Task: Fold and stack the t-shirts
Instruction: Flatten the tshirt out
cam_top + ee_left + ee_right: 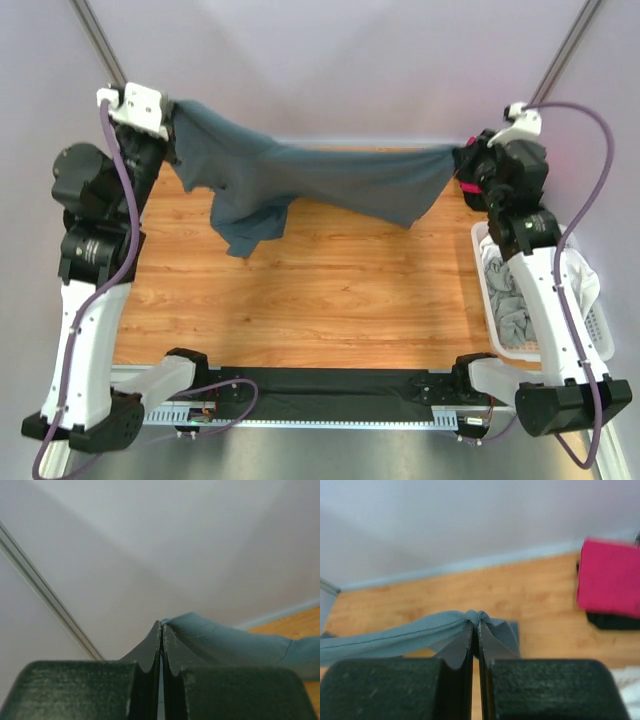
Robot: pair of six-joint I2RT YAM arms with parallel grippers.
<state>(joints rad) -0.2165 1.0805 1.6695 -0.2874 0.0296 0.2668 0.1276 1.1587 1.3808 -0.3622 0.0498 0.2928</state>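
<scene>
Right now you have the slate blue-grey t-shirt point(330, 180) hanging in the air between both arms, over the far half of the wooden table point(330, 300). Your left gripper point(172, 122) is at the far left corner. Its wrist view shows the two fingers point(150, 647) pressed together, with a pinch of the blue-grey cloth caught at their tips and the rest trailing off to the right. Your right gripper point(463, 160) is at the far right. Its own camera shows the jaws clamped tight on a small bunched fold of the same shirt, which runs off to the left of that view as a stretched band.

Between your two grips the shirt's upper edge is drawn nearly straight, and everything below it sags. A loose bunch droops left of centre, with its lowest corner hanging over the wood. From overhead you cannot tell whether that corner touches the table or hangs just clear of it. A broader flap hangs nearer the right grip.

Past your right gripper, a folded magenta-pink shirt point(610, 577) lies on the table on top of a black shirt point(615, 621), whose edge shows beneath it. In the overhead view only a sliver of the pink shows beside the right wrist.

The white lattice basket point(600, 335) stands at the table's right edge beside your right arm, with light grey cloth point(512, 305) crumpled inside it.
</scene>
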